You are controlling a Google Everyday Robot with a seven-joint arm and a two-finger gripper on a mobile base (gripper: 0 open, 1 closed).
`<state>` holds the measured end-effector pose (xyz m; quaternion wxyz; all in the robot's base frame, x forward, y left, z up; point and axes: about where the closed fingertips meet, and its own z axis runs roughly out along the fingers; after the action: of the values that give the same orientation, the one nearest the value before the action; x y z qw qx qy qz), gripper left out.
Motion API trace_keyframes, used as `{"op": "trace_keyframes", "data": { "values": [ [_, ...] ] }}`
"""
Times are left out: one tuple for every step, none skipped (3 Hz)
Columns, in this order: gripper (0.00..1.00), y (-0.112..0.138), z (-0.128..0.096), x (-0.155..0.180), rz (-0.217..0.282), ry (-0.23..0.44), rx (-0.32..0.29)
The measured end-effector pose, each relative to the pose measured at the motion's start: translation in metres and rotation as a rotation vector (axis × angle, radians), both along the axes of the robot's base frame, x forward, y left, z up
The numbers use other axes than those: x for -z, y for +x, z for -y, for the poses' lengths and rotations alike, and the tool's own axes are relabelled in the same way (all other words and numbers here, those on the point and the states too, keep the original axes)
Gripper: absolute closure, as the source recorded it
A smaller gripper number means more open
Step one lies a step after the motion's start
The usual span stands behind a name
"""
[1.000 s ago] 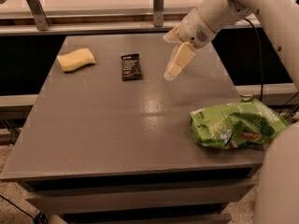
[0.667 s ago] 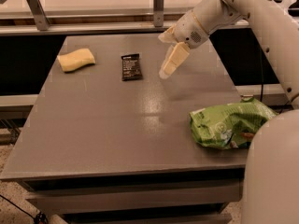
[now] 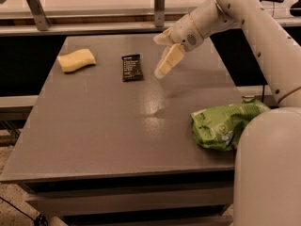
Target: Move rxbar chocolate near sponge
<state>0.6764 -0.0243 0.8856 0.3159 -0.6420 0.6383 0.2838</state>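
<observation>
The rxbar chocolate (image 3: 132,67) is a small flat black wrapper with white print, lying on the grey table (image 3: 108,126) at the back, left of centre. The sponge (image 3: 76,60) is a pale yellow block lying at the table's back left, a short gap left of the bar. My gripper (image 3: 163,66) hangs above the table just right of the bar, its cream fingers pointing down and to the left. It holds nothing and does not touch the bar.
A large green snack bag (image 3: 225,125) lies at the table's right edge, partly hidden behind my white arm (image 3: 268,173). A rail with metal posts (image 3: 160,6) runs behind the table. The table's front edge is near the bottom.
My gripper has moved left across the table's back, from right of centre to just beside the rxbar chocolate. The bar, sponge and bag have not moved.
</observation>
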Motion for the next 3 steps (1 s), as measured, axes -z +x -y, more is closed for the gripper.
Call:
{"op": "trace_keyframes", "data": {
  "values": [
    [0.00, -0.004, -0.009, -0.003, -0.025, 0.028, -0.023],
    [0.00, -0.008, -0.015, -0.006, -0.049, 0.048, -0.035],
    [0.00, -0.013, -0.026, -0.004, -0.072, 0.050, -0.048]
  ]
}}
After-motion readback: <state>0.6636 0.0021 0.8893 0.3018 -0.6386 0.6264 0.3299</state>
